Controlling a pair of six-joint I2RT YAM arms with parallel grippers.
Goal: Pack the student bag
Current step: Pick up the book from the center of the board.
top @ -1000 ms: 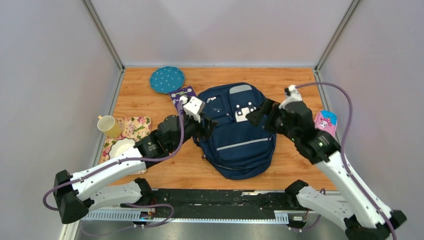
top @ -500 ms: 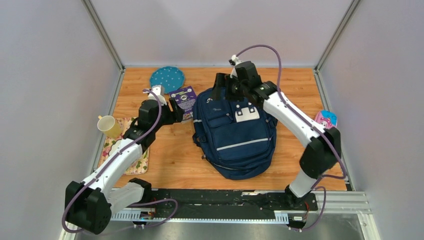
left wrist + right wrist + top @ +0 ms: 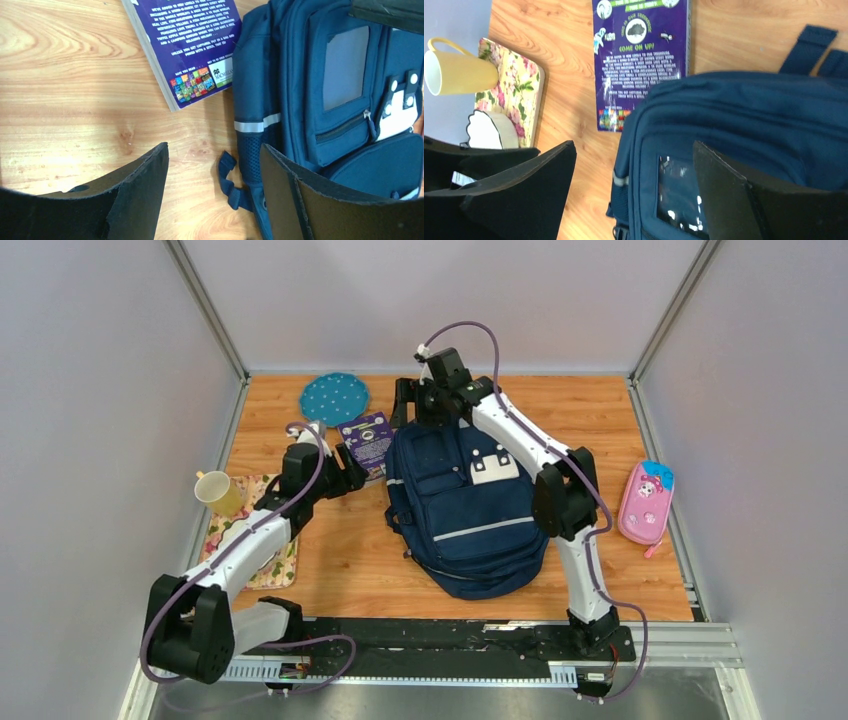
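Note:
The navy blue student bag lies flat mid-table, front pockets up, with a grey stripe and white patch. A purple book lies just left of its top. My left gripper is open and empty, low over the wood between book and bag; its view shows the book and the bag's side. My right gripper is open and empty, hovering over the bag's top left corner; its view shows the bag and the book.
A teal dotted disc lies at the back left. A yellow mug and a white dish sit on a floral mat at the left edge. A pink pencil case lies at the right edge.
My right arm swung from the bag's right side to its top left corner. My left arm pulled back from the bag's left side toward the book. The bag has not moved.

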